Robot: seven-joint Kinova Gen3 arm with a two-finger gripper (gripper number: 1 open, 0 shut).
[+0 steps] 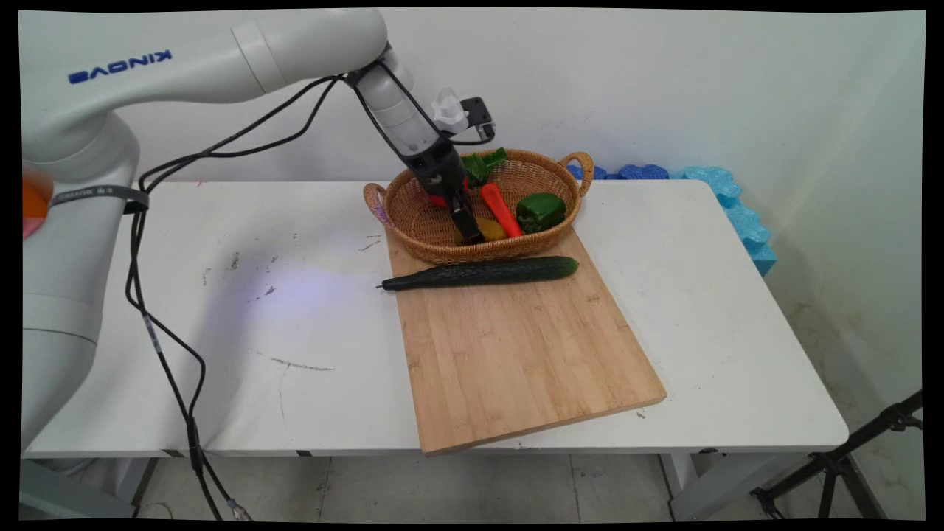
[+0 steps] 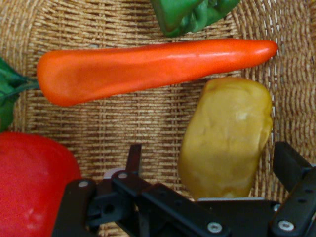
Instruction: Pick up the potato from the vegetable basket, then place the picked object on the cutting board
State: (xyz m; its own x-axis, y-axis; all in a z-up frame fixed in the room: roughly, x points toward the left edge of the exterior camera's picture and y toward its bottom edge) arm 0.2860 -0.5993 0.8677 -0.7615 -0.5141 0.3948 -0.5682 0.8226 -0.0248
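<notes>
— Where is your claw [image 2: 211,154]?

— Down inside the basket [image 1: 442,258], fingers apart. A yellow vegetable [image 2: 227,136] lies between them; I grip nothing.

— What lies around it?

— A red tomato [image 2: 29,182] just beside one finger, a carrot [image 2: 148,66] just past the fingertips, and a green pepper [image 2: 190,15] beyond that.

— And outside the basket?

— A cucumber [image 1: 487,271] lies on the cutting board [image 1: 516,354], near the basket's rim.

White table [image 1: 700,310] (wooden board [image 1: 516,346] atop)
</notes>
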